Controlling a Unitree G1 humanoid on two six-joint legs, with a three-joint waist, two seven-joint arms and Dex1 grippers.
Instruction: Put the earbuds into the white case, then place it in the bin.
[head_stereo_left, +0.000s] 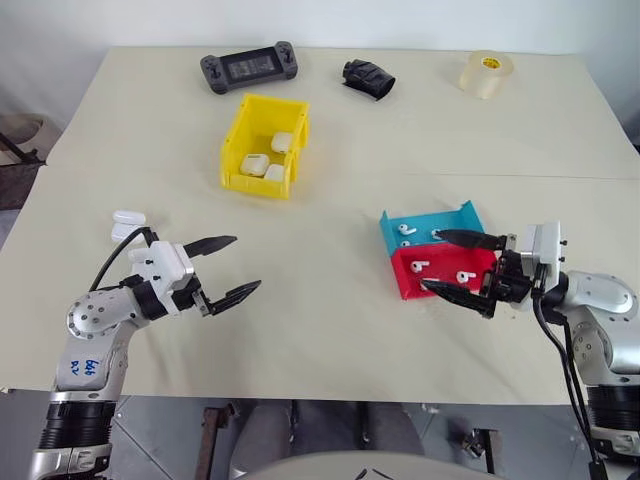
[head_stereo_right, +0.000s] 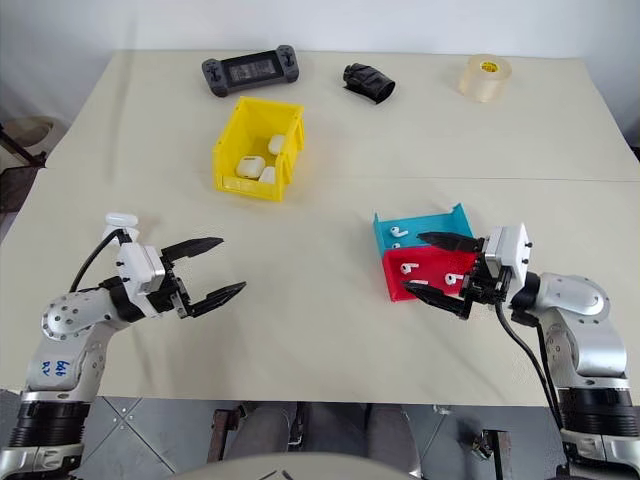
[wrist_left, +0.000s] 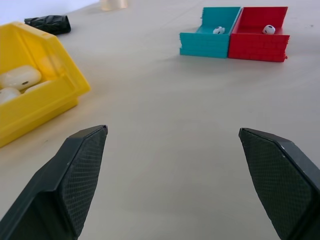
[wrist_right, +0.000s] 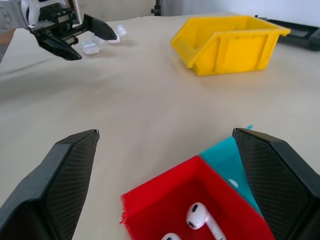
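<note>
From my head camera, both tools hang released over the beige bench (head_stereo_left: 330, 330): my left tool (head_stereo_left: 228, 268) near loose glossy white cases (head_stereo_left: 128, 218), my right tool (head_stereo_left: 452, 264) over the shallow red tray (head_stereo_left: 408, 285) beside the shallow teal tray (head_stereo_left: 392, 232), the teal one holding 2 tiny white earbuds (head_stereo_left: 419, 266), the red one 3. My left wrist camera shows the bright yellow plastic bin (wrist_left: 47, 95) holding 3 cases.

Plastic, matt and glossy surfaces on a pale tabletop

The tabletop (head_stereo_left: 330, 320) is seen as smooth, matt and cream-coloured. The bin (head_stereo_left: 262, 150) is moulded of bright yellow plastic with a slight sheen, and glossy white cases (head_stereo_left: 254, 164) are held inside it. Beside the bin, a teal tray (wrist_left: 207, 42) and a red tray (wrist_left: 260, 45) of ridged matt plastic are seen, with glossy white earbuds (wrist_right: 200, 220) inside. The inner faces of the black jaws are finely cross-hatched.
</note>
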